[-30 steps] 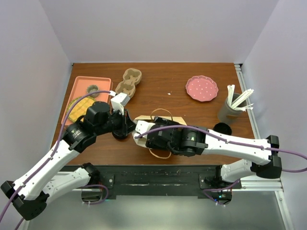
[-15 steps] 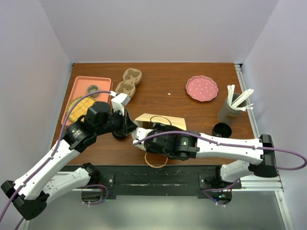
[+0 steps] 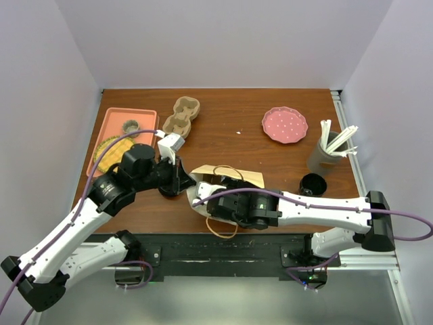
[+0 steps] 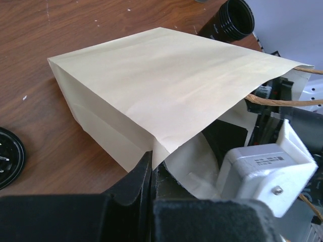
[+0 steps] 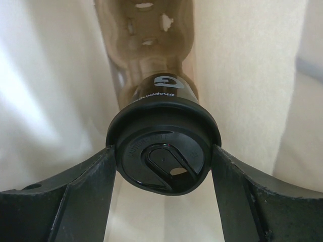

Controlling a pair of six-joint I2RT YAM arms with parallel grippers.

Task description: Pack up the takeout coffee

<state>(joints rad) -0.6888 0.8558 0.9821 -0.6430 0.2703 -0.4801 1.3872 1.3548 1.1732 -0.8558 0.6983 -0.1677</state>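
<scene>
Takeout coffee (image 5: 162, 151) inside paper bag (image 4: 151, 96)

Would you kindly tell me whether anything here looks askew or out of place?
The paper bag stands upright, its mouth edge pinched by the left gripper. The right gripper holds a coffee cup inside it, roughly upright, lid toward the opening.

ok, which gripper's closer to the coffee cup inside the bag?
Right. The right gripper has the coffee cup between its fingers, inside the paper bag. The left gripper is outside, shut on the edge of the bag's mouth.
</scene>
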